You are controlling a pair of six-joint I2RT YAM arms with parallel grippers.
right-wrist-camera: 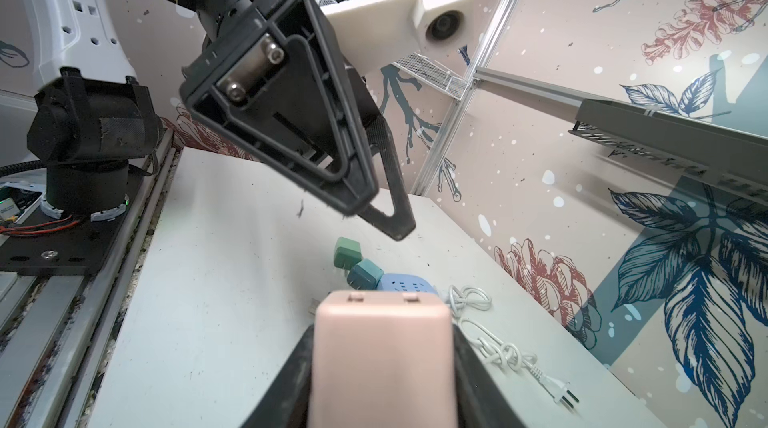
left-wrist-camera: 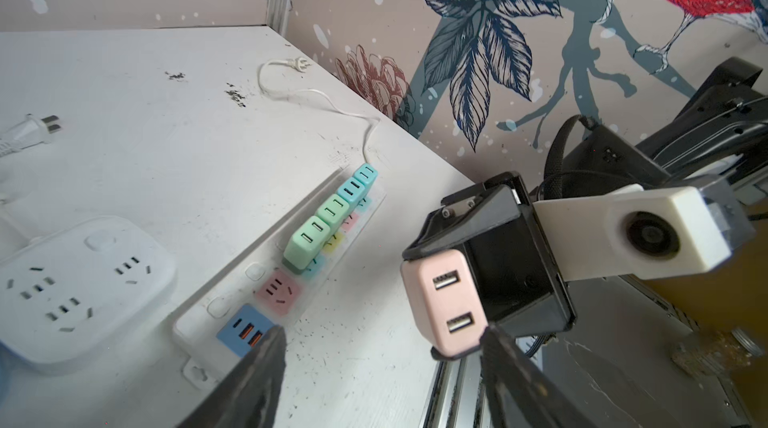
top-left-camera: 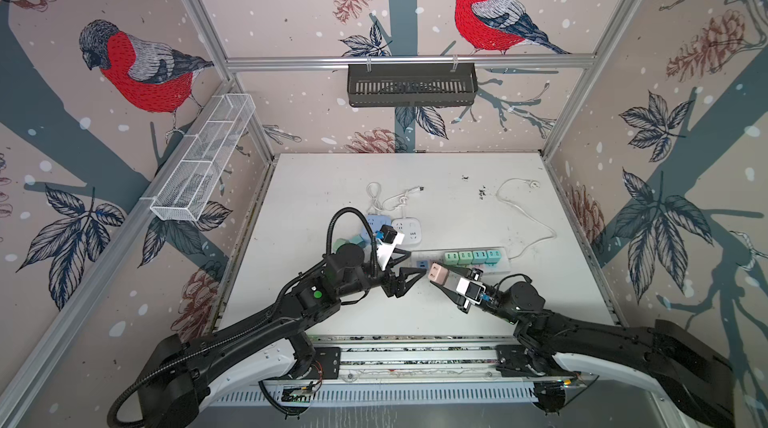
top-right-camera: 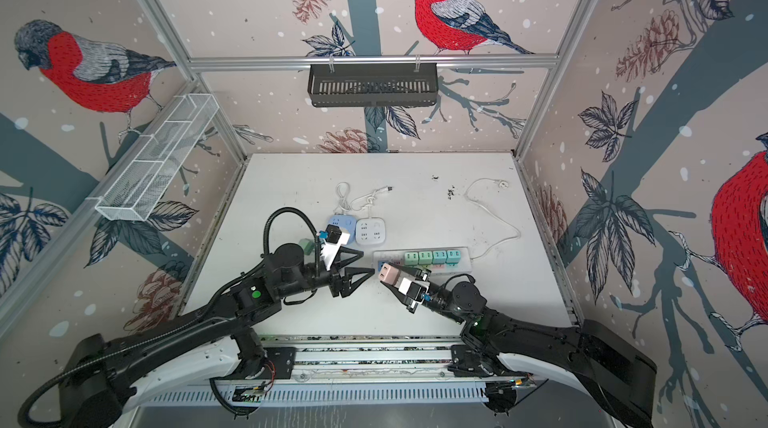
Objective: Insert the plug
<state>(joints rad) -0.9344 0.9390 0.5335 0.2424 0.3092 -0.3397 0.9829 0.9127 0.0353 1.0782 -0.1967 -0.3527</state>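
Right gripper (top-left-camera: 439, 277) is clamped on the pink plug (left-wrist-camera: 446, 305) — fingers pressed on two opposite sides, USB face turned toward the left arm. The plug is held off the table, by the left end of the power strip (top-left-camera: 505, 266) in both top views. Four green and teal plugs (top-left-camera: 471, 257) sit in a row along the strip; its pink socket (left-wrist-camera: 278, 292) is bare. Left gripper (top-right-camera: 368, 262) is partly open with nothing between the jaws — tips just beside the plug, contact not discernible.
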